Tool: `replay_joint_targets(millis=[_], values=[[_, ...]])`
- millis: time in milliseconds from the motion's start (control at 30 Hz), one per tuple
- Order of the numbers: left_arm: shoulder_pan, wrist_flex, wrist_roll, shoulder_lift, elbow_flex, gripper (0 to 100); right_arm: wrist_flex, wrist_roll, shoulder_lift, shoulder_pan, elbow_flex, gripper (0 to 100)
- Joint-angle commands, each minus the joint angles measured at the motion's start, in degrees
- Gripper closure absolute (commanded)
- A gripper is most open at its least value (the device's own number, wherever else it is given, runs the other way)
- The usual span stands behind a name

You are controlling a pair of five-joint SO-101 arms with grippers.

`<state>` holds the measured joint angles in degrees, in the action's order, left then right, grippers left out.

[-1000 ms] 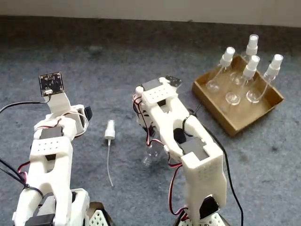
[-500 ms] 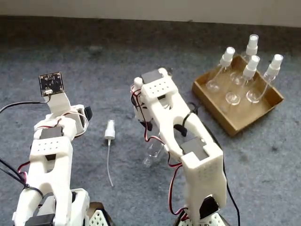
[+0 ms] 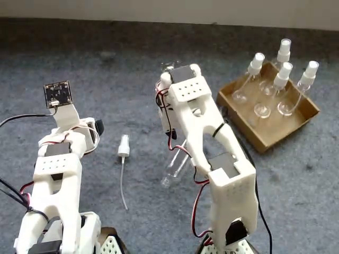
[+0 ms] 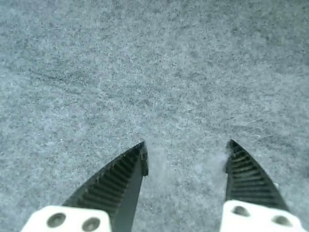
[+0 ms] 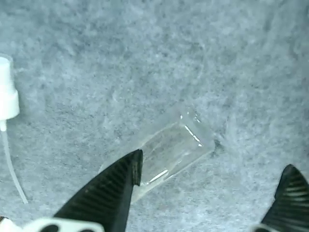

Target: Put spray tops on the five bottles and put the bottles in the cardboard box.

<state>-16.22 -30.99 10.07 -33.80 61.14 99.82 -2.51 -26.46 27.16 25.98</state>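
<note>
A clear bottle (image 3: 175, 165) with no top lies on its side on the grey carpet, just in front of the right arm (image 3: 186, 94). In the right wrist view this bottle (image 5: 170, 149) lies below my open right gripper (image 5: 212, 162), close to one fingertip and untouched. A white spray top (image 3: 123, 145) with its long tube lies on the carpet between the two arms, and the spray top (image 5: 7, 104) is also seen off to the side of the bottle. My left gripper (image 4: 187, 144) hangs open over bare carpet. The cardboard box (image 3: 235, 113) at the right holds several capped bottles.
The left arm (image 3: 57, 164) stands at the near left, its wrist camera board raised. A pale wall edge (image 3: 169, 10) runs along the far side of the carpet. Black cable trails beside the right arm toward the box.
The right arm's wrist has lifted and shifted toward the far side, uncovering more of the lying bottle. The left arm and the spray top have not moved.
</note>
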Motion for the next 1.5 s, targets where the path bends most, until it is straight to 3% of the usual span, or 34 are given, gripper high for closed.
replay_joint_targets(millis=[0,233,433,700,1067,1233,1467], values=[[-0.3,1.1,0.4,-1.7,-0.2,76,1.1,10.0,4.0,-2.0,3.8,61.1],[-0.3,1.2,0.4,-1.7,-0.2,76,1.5,22.9,4.1,-2.0,3.7,61.2],[-0.2,1.2,0.4,-1.7,-0.2,76,1.5,24.0,5.0,-2.0,3.7,63.2],[-0.2,1.3,0.4,-1.7,-0.2,76,1.5,23.9,16.7,-1.8,2.8,99.4],[-0.2,1.6,0.4,-1.7,0.3,76,1.4,24.3,28.4,-1.6,-25.8,99.4],[-0.2,8.3,0.4,-1.7,3.4,76,1.3,24.3,34.5,-1.5,-37.0,99.4],[-0.2,8.5,0.4,-1.7,3.5,76,1.0,24.4,38.4,-0.7,-48.3,99.4]])
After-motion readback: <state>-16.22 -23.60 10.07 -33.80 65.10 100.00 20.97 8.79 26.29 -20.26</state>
